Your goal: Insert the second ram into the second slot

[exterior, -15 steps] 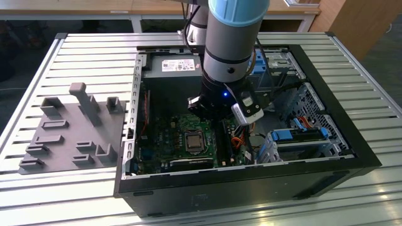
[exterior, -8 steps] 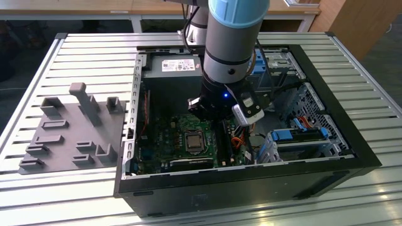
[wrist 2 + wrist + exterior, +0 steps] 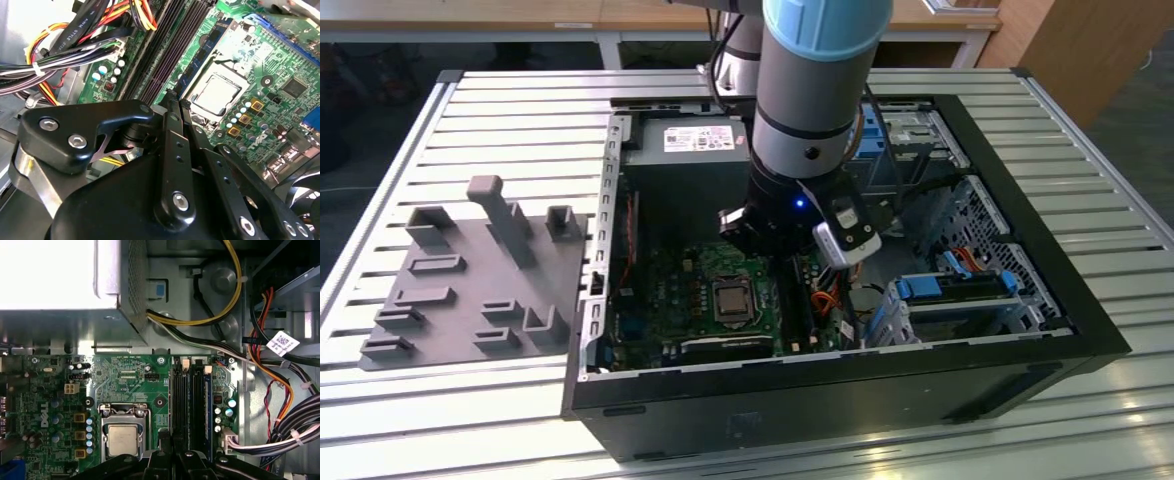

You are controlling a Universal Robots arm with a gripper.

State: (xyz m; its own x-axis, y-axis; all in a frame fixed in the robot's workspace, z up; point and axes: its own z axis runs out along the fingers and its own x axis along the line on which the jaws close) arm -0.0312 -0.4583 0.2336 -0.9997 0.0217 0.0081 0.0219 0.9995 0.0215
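My gripper (image 3: 790, 265) reaches down inside the open computer case (image 3: 1067, 330), over the green motherboard (image 3: 680, 290). Its two black fingers (image 3: 170, 130) are shut together, and a ram stick held at their tips reaches out past them. The tips hover just above the dark parallel memory slots (image 3: 165, 55) beside the processor socket (image 3: 217, 92). In the first wrist view my gripper (image 3: 172, 442) lines up with the slot rows nearest the processor (image 3: 180, 400). A thin blue strip (image 3: 207, 405), like a ram seated edge-on, runs along the row farthest from it. The held stick is the second ram.
The power supply (image 3: 687, 140) fills the case's far end. Bundled cables (image 3: 280, 405) run close beside the slots. Drive bays with blue clips (image 3: 947, 285) lie on the exterior view's right. A grey fixture block (image 3: 467, 270) rests on the slatted table outside the case.
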